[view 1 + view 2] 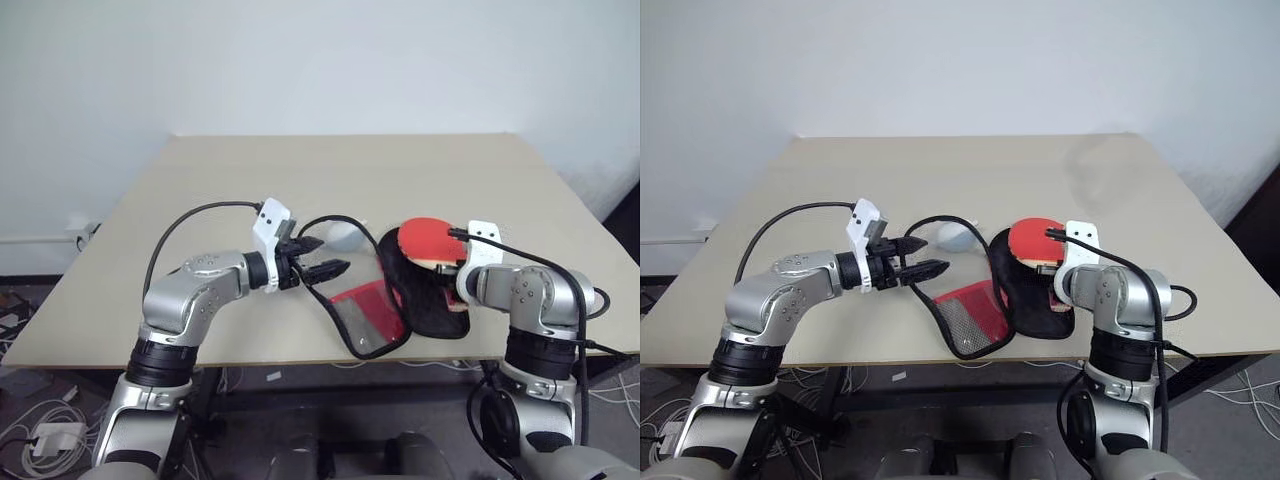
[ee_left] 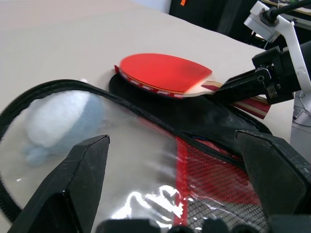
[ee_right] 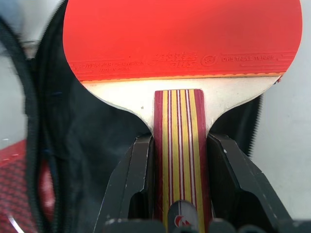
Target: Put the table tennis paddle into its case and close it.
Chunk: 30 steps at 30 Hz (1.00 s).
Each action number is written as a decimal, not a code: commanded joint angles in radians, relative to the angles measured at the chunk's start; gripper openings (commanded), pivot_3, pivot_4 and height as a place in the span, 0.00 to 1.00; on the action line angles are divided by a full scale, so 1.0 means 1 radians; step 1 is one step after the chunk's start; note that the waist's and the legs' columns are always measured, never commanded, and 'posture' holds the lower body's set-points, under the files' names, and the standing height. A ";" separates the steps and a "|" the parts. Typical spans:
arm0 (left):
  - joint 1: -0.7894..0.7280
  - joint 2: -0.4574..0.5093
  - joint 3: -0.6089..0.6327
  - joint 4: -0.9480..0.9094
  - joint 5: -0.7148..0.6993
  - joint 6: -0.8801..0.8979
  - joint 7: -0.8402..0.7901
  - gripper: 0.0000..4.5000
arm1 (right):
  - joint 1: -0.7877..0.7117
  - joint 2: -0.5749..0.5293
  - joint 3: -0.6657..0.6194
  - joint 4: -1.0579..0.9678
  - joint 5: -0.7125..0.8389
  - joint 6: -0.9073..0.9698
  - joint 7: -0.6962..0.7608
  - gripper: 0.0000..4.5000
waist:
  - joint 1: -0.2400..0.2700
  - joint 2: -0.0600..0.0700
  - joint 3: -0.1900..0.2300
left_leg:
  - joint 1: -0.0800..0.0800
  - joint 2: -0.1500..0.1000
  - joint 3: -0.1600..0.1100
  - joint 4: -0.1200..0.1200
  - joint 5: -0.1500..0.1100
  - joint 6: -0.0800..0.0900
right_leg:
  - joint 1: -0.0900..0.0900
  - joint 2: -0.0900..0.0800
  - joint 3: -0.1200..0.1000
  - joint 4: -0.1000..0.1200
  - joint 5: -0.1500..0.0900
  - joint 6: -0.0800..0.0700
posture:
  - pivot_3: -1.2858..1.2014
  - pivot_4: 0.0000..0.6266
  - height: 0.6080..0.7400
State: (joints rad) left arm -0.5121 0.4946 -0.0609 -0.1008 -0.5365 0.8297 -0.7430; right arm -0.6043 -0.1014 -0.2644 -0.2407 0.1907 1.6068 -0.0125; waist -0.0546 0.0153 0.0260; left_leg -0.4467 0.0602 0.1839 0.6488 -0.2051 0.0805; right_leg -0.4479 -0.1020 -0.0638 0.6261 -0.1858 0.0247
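The table tennis paddle (image 3: 184,34), with a red face and a striped wooden handle, hangs just over the black lining of the open case (image 1: 425,300). My right gripper (image 3: 180,141) is shut on its handle. The case lies near the table's front edge. Its flap (image 2: 146,145), with a clear window, red mesh and black edging, spreads out toward my left. My left gripper (image 1: 325,256) is open, level with the flap's raised edge and pointing at it. The clear window sits between its fingers (image 2: 82,165). I cannot tell whether they touch it.
A pale grey-blue round lump (image 1: 345,235) sits on the tan table (image 1: 250,180) just behind the flap. The case reaches close to the table's front edge (image 1: 300,362). Cables lie on the floor at the lower left.
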 commanded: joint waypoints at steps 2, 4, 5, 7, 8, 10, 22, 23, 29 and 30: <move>-0.031 -0.003 0.006 -0.001 0.014 -0.023 -0.007 1.00 | 0.006 0.038 0.028 -0.060 -0.018 0.008 -0.015 0.26 | -0.001 0.000 0.000 | 0.000 -0.001 0.000 -0.002 0.002 -0.003 | 0.000 0.001 -0.001 0.000 0.000 -0.002 | 0.52 0.00 0.88; -0.030 -0.005 0.006 -0.002 0.017 -0.023 -0.008 1.00 | 0.010 0.050 0.031 -0.057 -0.025 0.007 -0.017 0.26 | -0.001 0.000 0.000 | 0.000 -0.003 -0.001 -0.004 0.004 -0.006 | -0.001 0.002 -0.002 0.000 0.001 -0.004 | 0.52 0.00 0.88; -0.029 -0.005 0.006 -0.004 0.017 -0.023 -0.008 1.00 | 0.014 0.056 0.033 -0.055 -0.029 0.008 -0.018 0.26 | -0.001 0.000 0.000 | 0.001 -0.004 -0.001 -0.004 0.004 -0.006 | -0.001 0.002 -0.002 0.000 0.001 -0.004 | 0.52 0.00 0.88; -0.029 -0.004 0.006 -0.006 0.017 -0.022 -0.009 1.00 | 0.023 0.064 0.040 -0.057 -0.033 0.008 -0.016 0.26 | -0.001 0.000 0.000 | 0.001 -0.004 -0.002 -0.004 0.004 -0.006 | -0.001 0.003 -0.002 0.000 0.000 -0.005 | 0.52 0.00 0.88; -0.029 -0.003 0.006 -0.006 0.018 -0.022 -0.010 1.00 | 0.027 0.064 0.043 -0.059 -0.034 0.008 -0.014 0.26 | -0.001 0.000 0.000 | 0.001 -0.004 -0.002 -0.004 0.004 -0.006 | -0.001 0.003 -0.002 0.000 0.000 -0.005 | 0.52 0.00 0.88; -0.030 -0.003 0.006 -0.005 0.018 -0.022 -0.009 1.00 | 0.035 0.061 0.046 -0.061 -0.038 0.008 -0.010 0.26 | -0.001 0.000 0.000 | 0.001 -0.004 -0.002 -0.004 0.004 -0.006 | -0.001 0.003 -0.002 0.000 0.000 -0.005 | 0.52 0.00 0.88; -0.028 -0.005 0.006 -0.002 0.019 -0.018 -0.006 1.00 | 0.075 0.077 0.048 -0.118 -0.025 0.008 -0.015 0.26 | -0.001 0.000 0.000 | 0.001 -0.004 -0.004 -0.003 0.004 -0.006 | 0.001 0.003 -0.004 -0.001 0.000 -0.005 | 0.52 0.00 0.88; -0.029 -0.005 0.004 -0.001 0.020 -0.019 -0.007 1.00 | 0.070 0.083 0.049 -0.123 -0.024 0.008 -0.016 0.26 | -0.001 0.000 0.000 | 0.001 -0.004 -0.004 -0.003 0.004 -0.006 | 0.001 0.003 -0.004 0.000 0.000 -0.005 | 0.52 0.00 0.88; -0.035 -0.009 -0.005 0.009 0.026 -0.023 -0.007 1.00 | 0.061 0.087 0.052 -0.158 -0.016 0.008 -0.013 0.26 | 0.000 0.000 0.000 | 0.001 -0.004 -0.005 -0.003 0.004 -0.006 | 0.001 0.003 -0.004 -0.001 0.000 -0.005 | 0.52 0.00 0.88; -0.035 -0.009 -0.006 0.010 0.026 -0.023 -0.007 1.00 | 0.064 0.085 0.054 -0.159 -0.017 0.008 -0.013 0.26 | 0.000 0.000 0.000 | 0.001 -0.004 -0.005 -0.003 0.004 -0.005 | 0.001 0.003 -0.004 -0.001 0.000 -0.005 | 0.52 0.00 0.88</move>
State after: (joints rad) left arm -0.5148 0.4888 -0.0716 -0.0812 -0.5208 0.8280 -0.7437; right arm -0.5096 -0.0140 -0.2144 -0.3433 0.1595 1.6070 -0.0217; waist -0.0549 0.0150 0.0259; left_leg -0.4461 0.0559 0.1790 0.6460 -0.2010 0.0750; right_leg -0.4466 -0.0994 -0.0679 0.6256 -0.1858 0.0196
